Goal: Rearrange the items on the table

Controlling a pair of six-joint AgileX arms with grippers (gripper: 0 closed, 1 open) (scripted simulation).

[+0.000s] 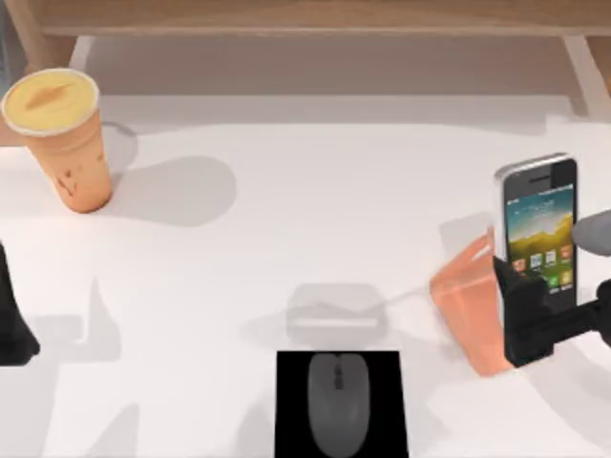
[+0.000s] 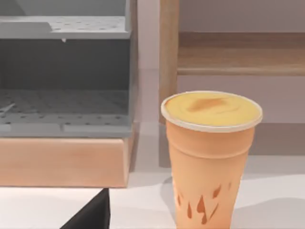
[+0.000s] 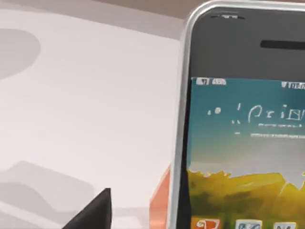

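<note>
A dark grey mouse lies on a black pad at the table's near edge. At right, the right gripper's fingers are open at the upright smartphone on an orange stand. Far left stands the orange cup (yellow lid); the left arm waits nearby, fingers' state unclear.

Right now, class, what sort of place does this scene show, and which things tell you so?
Most likely a desk or office workstation, simulated. A computer mouse sits on a black pad, a smartphone rests on a phone stand by the open right gripper, and a lidded cup stands on the white table.
</note>
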